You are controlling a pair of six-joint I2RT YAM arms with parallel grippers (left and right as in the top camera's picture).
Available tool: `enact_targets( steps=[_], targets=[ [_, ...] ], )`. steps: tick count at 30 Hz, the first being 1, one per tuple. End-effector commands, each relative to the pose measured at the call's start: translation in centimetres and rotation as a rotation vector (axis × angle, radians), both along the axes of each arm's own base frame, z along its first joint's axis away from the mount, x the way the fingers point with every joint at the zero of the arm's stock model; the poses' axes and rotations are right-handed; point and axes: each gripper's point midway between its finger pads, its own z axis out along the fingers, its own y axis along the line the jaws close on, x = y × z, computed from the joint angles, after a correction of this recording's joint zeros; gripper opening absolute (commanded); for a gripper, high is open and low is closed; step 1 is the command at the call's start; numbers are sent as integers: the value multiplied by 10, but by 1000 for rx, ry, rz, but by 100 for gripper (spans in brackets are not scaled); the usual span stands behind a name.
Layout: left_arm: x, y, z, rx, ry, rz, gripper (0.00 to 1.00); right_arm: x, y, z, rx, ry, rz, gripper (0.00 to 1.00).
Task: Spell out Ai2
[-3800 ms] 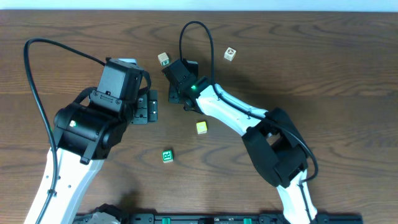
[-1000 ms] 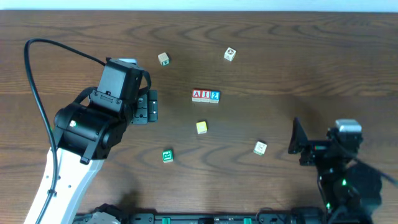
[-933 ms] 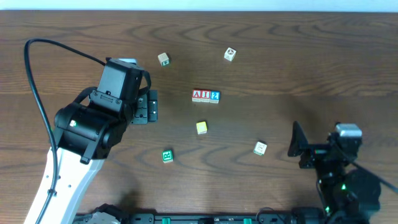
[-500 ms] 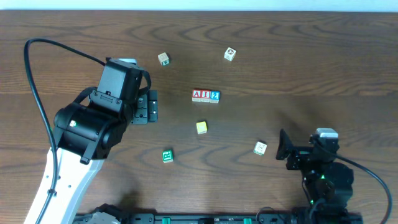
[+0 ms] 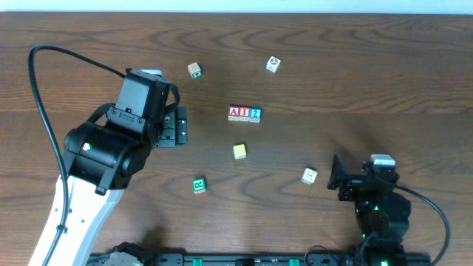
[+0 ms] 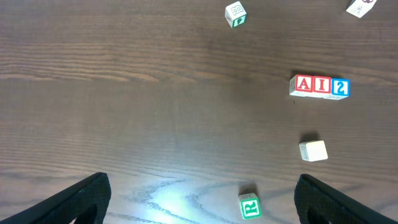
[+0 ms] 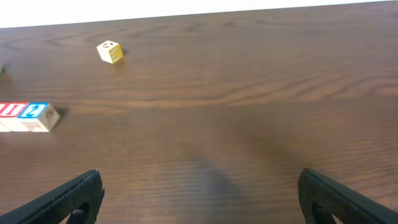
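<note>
1. Holding nothing, the left gripper (image 6: 200, 198) has its two black fingers spread wide above the dark brown wooden table (image 6: 124, 93).
2. The right gripper (image 7: 199, 193) is spread wide too, with nothing between its fingers.
3. Three small wooden blocks sit touching in a row in the middle of the table: the red letter A block (image 6: 303, 84), the red letter I block (image 6: 321, 85) and the blue number 2 block (image 6: 339, 88).
4. The row is well apart from both grippers.
5. A plain yellow block (image 5: 239, 151) lies near the row, on the robot's side.
6. A green block (image 5: 199, 185) lies closer to the robot.
7. A white block (image 5: 310, 176) sits just beside the right gripper.
</note>
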Motion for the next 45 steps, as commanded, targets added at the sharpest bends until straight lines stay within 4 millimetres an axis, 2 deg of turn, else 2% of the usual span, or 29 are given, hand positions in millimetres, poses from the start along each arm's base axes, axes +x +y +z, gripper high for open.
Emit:
enact_targets(
  steps=[1,7,20,41,45],
  targets=[
    [1,3,3,10,-10,9,96,-1,-16,-5,-39,2,-78,99],
    [1,3,3,10,-10,9,95,-1,-21,-1,-101,-12,-88,99],
    [1,3,3,10,-10,9,95,-5,-19,43,-121,-205,-87,99],
    [0,2,3,10,-10,6,95,-4,-18,41,-120,-200,-81,99],
    [-5,11,20,25,-78,2,95,-4,-18,41,-120,-200,-81,99]
  ],
)
